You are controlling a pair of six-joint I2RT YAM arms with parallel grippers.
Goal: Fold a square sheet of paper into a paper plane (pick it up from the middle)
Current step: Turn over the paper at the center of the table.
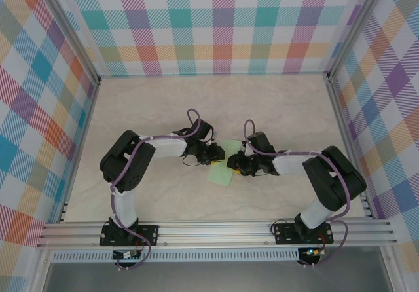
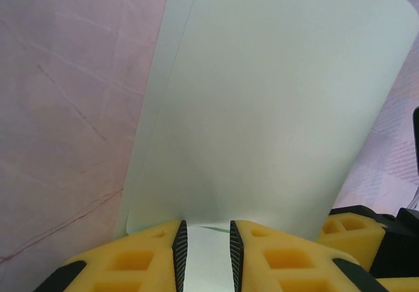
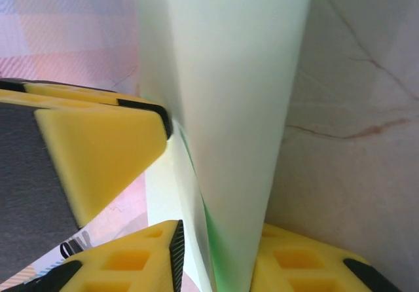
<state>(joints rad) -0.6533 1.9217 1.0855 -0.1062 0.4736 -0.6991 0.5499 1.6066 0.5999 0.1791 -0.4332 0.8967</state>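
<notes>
Yellow fingers with black pads (image 2: 179, 256) form the left gripper (image 2: 206, 230). We see its jaws drawn close, with a strip of the paper (image 2: 275, 109) filling the slot between them, but they are still part open, not clenched on it. Beyond the tips the pale green paper fans away in two layers, one long edge lying just inside the other.

The right gripper (image 3: 219, 230) straddles a raised fold of the same paper. The fold touches one finger, but we cannot tell whether the other bears on it, so we cannot tell if these jaws pinch the fold or only flank it. One left finger (image 3: 98, 154) touches the fold just past the right fingertips, so the two grippers stand just beside each other, tip to tip.

From above, the left arm (image 1: 163, 149) rises from its base at the near edge, elbows out toward the table's left edge, then reaches inward. The right arm (image 1: 294, 164) mirrors it on the other side. Both wrists dip toward the paper.

We count two arms, two grippers and one paper. The paper sits midway between the left and right edges of the table (image 1: 163, 102), nearer the near edge than the far one. It is partly under the grippers, with one corner pointing toward the near edge. We cannot tell how much of it is lifted off the table.
</notes>
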